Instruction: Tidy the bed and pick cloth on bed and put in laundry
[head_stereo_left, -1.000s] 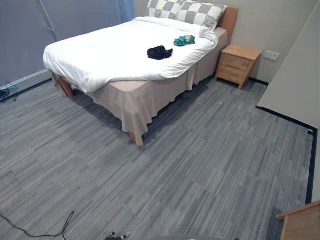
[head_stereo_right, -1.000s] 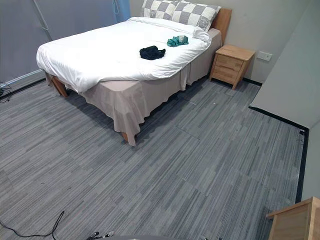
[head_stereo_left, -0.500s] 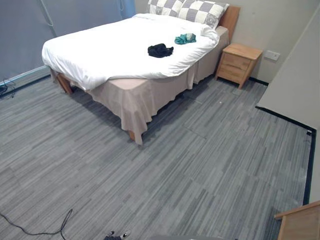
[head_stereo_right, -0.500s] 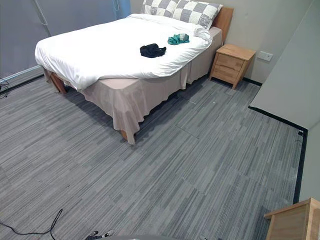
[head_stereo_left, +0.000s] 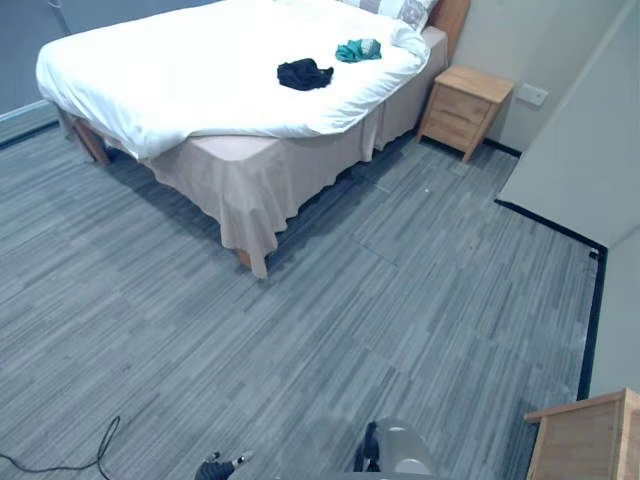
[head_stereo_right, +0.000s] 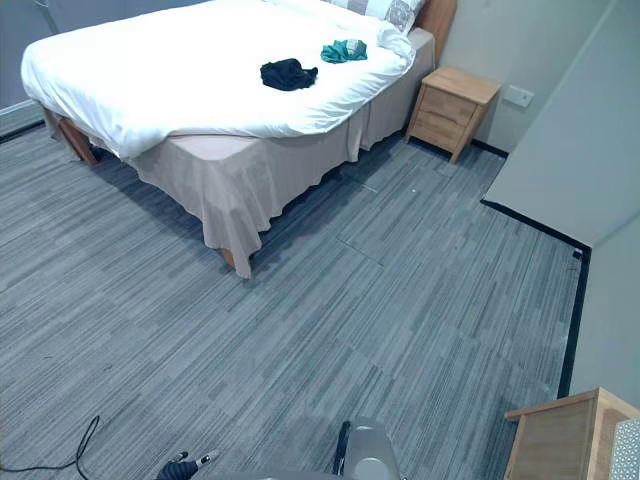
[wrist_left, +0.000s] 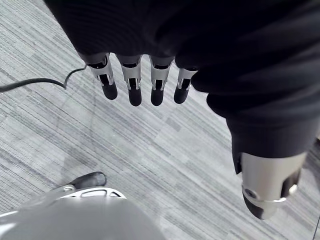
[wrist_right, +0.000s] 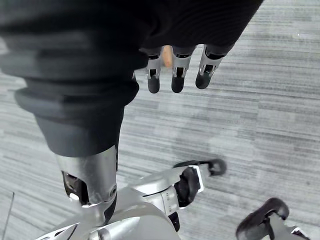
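A black cloth (head_stereo_left: 304, 73) lies crumpled on the white duvet (head_stereo_left: 170, 80) of the bed, toward its right side. A teal cloth (head_stereo_left: 357, 49) lies a little beyond it, close to the checked pillows (head_stereo_left: 400, 8). The bed stands at the far left of the room, well away from me. My left hand (wrist_left: 135, 87) hangs over the grey floor with straight fingers and holds nothing. My right hand (wrist_right: 177, 75) hangs the same way, open and empty.
A wooden nightstand (head_stereo_left: 465, 98) stands right of the bed's head. A beige bed skirt (head_stereo_left: 250, 190) hangs to the floor at the near corner. A pale wall (head_stereo_left: 590, 150) juts in on the right. Another wooden piece (head_stereo_left: 585, 440) sits at the lower right. Grey plank floor (head_stereo_left: 350, 300) spreads between.
The whole picture has shifted: the bed and nightstand now sit further up and left, so the camera has moved. The cloths lie where they were on the duvet.
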